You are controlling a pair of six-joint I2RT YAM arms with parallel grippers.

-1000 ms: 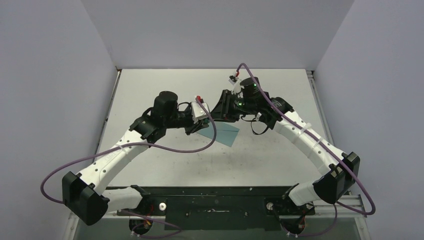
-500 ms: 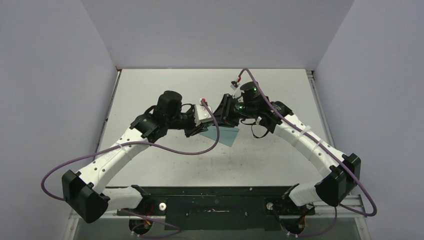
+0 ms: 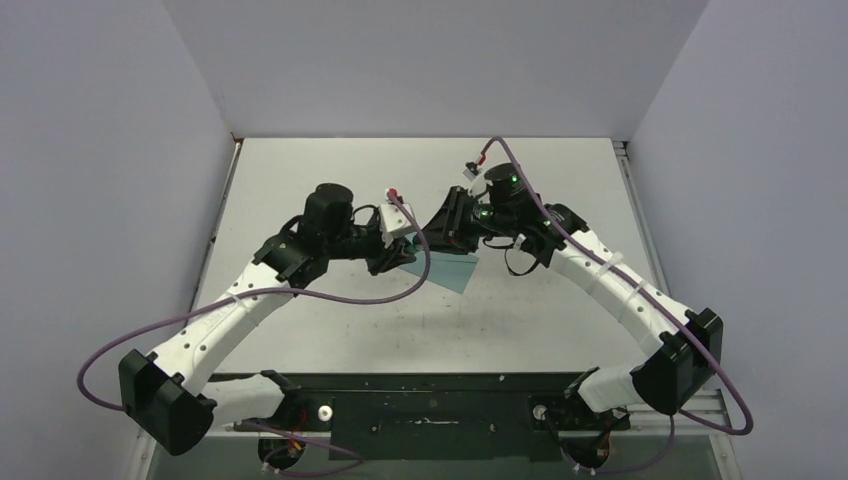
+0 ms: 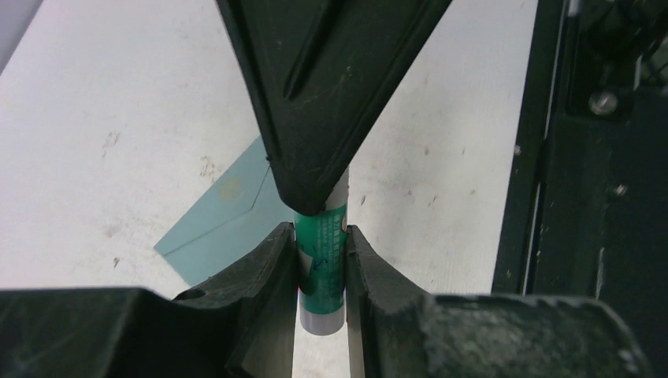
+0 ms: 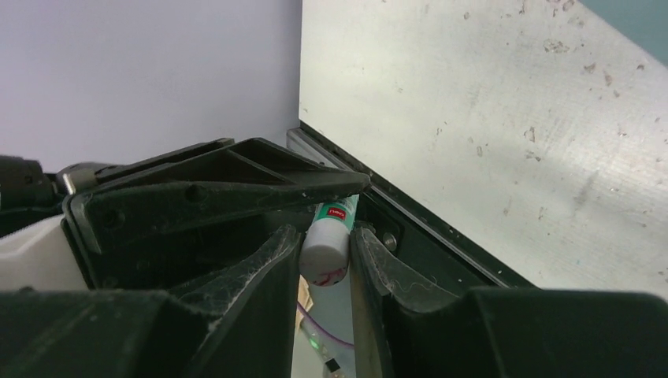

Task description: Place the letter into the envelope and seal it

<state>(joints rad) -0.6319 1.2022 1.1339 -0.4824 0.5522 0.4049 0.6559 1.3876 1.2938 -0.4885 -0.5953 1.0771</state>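
Note:
A green-and-white glue stick [image 4: 321, 272] is held between both grippers above the table. My left gripper [image 4: 321, 236] is shut on its green body. My right gripper [image 5: 327, 236] is shut on its white cap end [image 5: 323, 253]. In the top view the two grippers meet tip to tip, left [image 3: 405, 248] and right [image 3: 438, 228], just over the teal envelope [image 3: 452, 268]. The envelope lies flat on the table with its flap seam showing [image 4: 224, 224]. The letter is not in view.
The black base rail [image 3: 430, 400] runs along the near edge and also shows in the left wrist view [image 4: 599, 157]. Purple cables [image 3: 350, 300] loop from both arms. Grey walls enclose the white table [image 3: 330, 170] on three sides.
The left wrist has shifted slightly left and back, and the right wrist slightly right. Both grippers keep their hold on the glue stick. The envelope has not moved.

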